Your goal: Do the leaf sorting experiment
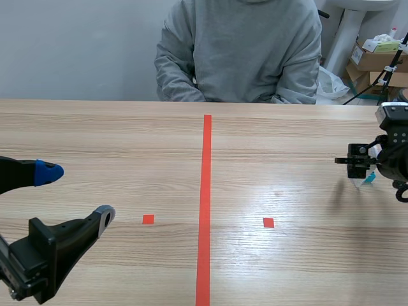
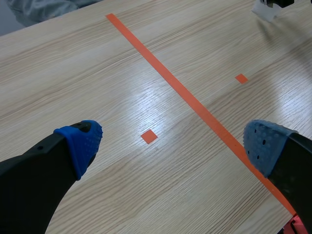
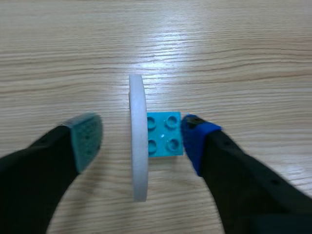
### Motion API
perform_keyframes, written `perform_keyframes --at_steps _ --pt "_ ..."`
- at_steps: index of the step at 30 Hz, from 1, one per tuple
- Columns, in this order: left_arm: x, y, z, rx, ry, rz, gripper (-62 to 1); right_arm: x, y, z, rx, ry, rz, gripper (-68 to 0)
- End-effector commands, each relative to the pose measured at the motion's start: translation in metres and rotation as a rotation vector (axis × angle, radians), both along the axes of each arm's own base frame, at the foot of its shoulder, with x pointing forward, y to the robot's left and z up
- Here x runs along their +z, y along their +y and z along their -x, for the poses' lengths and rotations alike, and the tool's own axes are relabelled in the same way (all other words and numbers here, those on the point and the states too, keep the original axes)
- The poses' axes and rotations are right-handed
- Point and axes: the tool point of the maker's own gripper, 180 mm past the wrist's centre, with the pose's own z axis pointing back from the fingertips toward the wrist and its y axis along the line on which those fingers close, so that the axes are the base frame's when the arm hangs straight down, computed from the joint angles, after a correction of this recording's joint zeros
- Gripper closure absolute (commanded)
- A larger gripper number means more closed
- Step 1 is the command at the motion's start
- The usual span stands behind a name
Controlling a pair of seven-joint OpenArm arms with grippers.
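Note:
A small piece stands between the fingers of my right gripper (image 3: 141, 141): a white disc (image 3: 138, 161) on edge, fixed to a teal four-stud brick (image 3: 163, 134). The blue pad touches the brick's side, while the grey-green pad stands clear of the disc, so the gripper is open around the piece. In the scene view this gripper (image 1: 368, 172) is at the table's far right with the teal and white piece (image 1: 368, 179) just under it. My left gripper (image 1: 76, 194) hangs open and empty over the near left of the table, also seen as the left gripper (image 2: 170, 146) above a small orange square.
A person in a grey sweatshirt (image 1: 239, 51) sits across the table with arms at its far edge. Cardboard boxes (image 1: 376, 57) are stacked behind the table at the back right. A long orange tape line (image 1: 205, 210) divides the wooden table (image 1: 127, 140).

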Motion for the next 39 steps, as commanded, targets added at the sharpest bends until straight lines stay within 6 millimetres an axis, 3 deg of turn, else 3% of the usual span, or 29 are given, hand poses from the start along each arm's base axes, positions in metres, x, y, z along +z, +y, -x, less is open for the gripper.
perform_keyframes --at_steps 1,3,5,9,13,18,21,30,34,39 --pt "0.005 -0.001 0.000 0.003 -0.011 0.019 -62.2 0.017 -0.007 -0.009 0.002 -0.036 0.016 -46.7" --pt "0.005 -0.001 0.000 0.003 -0.011 0.019 -62.2 0.016 -0.007 -0.009 0.009 -0.024 0.021 -57.4" --pt "0.005 -0.001 0.000 0.003 -0.011 0.019 -62.2 0.015 -0.008 -0.008 0.010 -0.011 0.021 -61.9" --pt "0.005 -0.001 0.000 0.003 -0.011 0.019 -62.2 0.020 -0.012 -0.005 0.026 0.027 0.037 -62.2" --pt "0.005 -0.001 0.000 0.003 -0.011 0.019 -62.2 0.036 -0.010 0.000 0.108 0.015 0.062 -62.1" --pt "0.005 -0.001 0.000 0.003 -0.011 0.021 -62.2 0.062 0.003 0.022 0.200 -0.040 0.111 -62.1" --pt "0.005 -0.001 0.000 0.003 -0.011 0.021 -62.2 0.076 0.026 0.045 0.280 -0.074 0.137 -62.1" --pt "0.005 -0.001 0.000 0.003 -0.011 0.021 -62.2 0.117 0.132 0.136 0.642 -0.175 0.085 -62.2" --pt "0.005 -0.001 0.000 0.002 -0.011 0.021 -62.2 0.129 0.164 0.176 0.774 -0.185 0.016 -62.2" --pt "0.005 -0.002 0.001 -0.004 -0.011 0.022 -62.2 0.132 0.186 0.217 0.895 -0.164 -0.106 -62.2"
